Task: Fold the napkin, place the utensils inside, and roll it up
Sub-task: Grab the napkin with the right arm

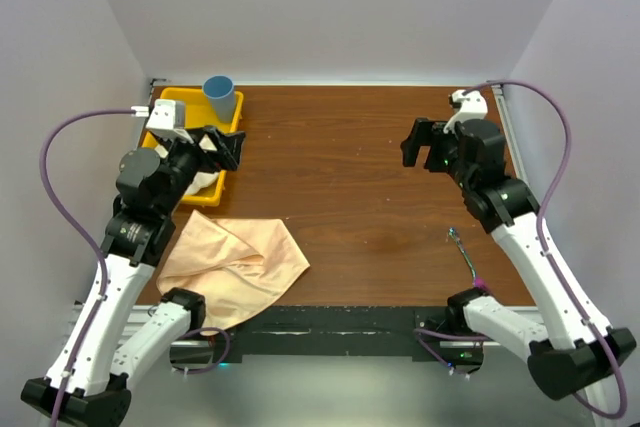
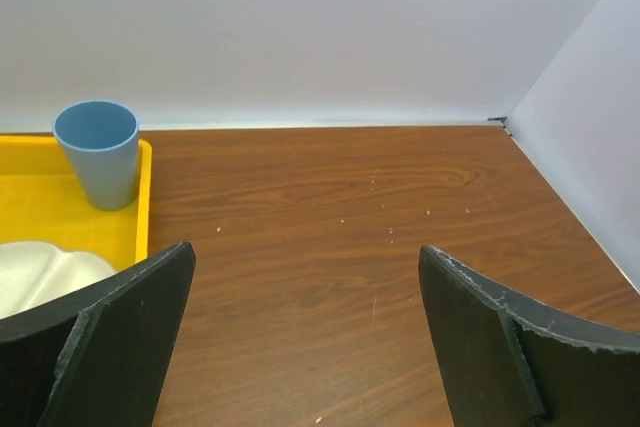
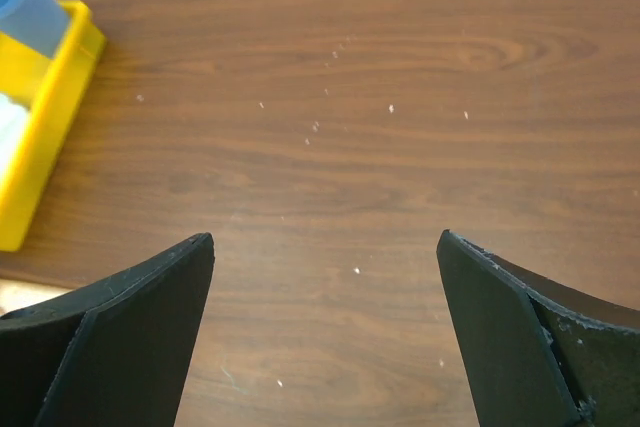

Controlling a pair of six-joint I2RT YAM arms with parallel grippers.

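Napkin (image 1: 235, 267) was found crumpled at the near-left of the surface (image 1: 350, 182), on the near side of the left end effector (image 1: 232, 149), which was held apart over the yellow tray (image 1: 190, 95). Right end effector (image 1: 415, 144) was held apart too, farther off; fork (image 1: 465, 259) was laid near-far beside its arm.

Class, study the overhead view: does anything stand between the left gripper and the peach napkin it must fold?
Nothing visible does. The left gripper hangs open over the yellow tray. The napkin lies crumpled nearer the arm bases, with only the tray's low rim and bare table between them.
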